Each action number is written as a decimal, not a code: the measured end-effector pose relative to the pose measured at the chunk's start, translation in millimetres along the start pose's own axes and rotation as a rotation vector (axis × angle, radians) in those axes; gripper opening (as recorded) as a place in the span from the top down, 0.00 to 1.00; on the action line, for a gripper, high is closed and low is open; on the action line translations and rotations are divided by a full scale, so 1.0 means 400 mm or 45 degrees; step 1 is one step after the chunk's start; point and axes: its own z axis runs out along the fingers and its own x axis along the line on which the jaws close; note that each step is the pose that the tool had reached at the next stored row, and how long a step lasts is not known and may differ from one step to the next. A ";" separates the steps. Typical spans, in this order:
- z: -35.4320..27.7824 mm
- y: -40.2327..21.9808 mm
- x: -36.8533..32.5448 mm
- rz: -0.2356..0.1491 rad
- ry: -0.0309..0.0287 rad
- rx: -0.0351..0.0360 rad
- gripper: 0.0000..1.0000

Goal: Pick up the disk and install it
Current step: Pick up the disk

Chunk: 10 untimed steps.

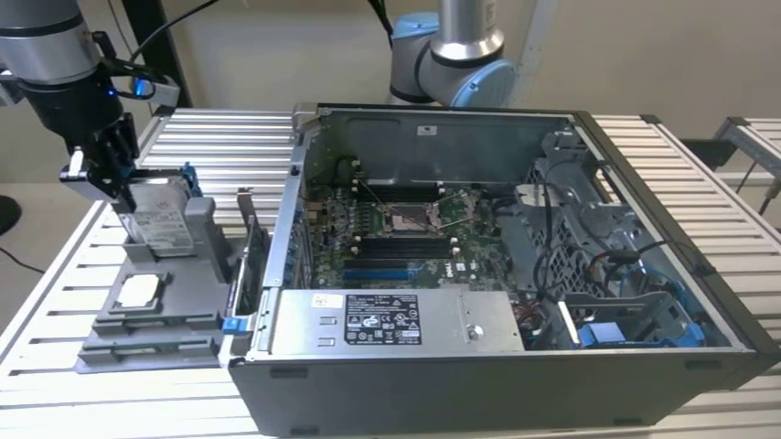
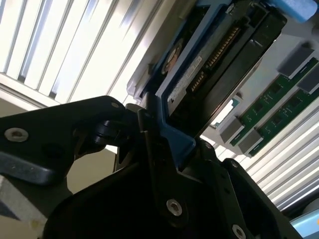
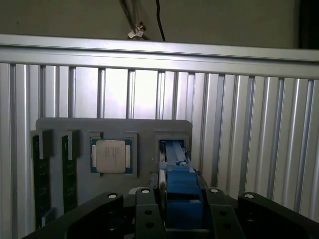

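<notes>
Disk [image 1: 165,224]: stands on edge, long axis upright, in the grey holder [image 1: 134,343] at the exterior view's left, just below the gripper [image 1: 126,194], whose fingers [image 3: 147,209] pinch its blue frame [image 3: 182,199]; the open computer case [image 1: 488,380] lies to its right.

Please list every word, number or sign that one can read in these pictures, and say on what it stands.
No text can be read with certainty.
On the disk, a white label: print too small to read.
On the grey box, a black-and-white label: symbols and print, too small.
On the disk's edge in the second wrist view, a strip label: blurred.
On the silver chip: no legible marking.
</notes>
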 end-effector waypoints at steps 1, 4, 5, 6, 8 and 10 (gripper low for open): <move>0.000 0.000 0.000 0.000 0.0000 -0.0001 1.00; 0.000 0.000 0.000 0.000 0.0134 -0.0005 1.00; 0.000 0.000 0.000 0.000 0.0176 -0.0006 1.00; 0.000 0.000 0.000 0.000 0.0255 -0.0011 1.00; 0.000 0.000 0.000 0.000 0.0341 -0.0014 1.00; 0.000 0.000 0.000 0.000 0.0049 -0.0003 1.00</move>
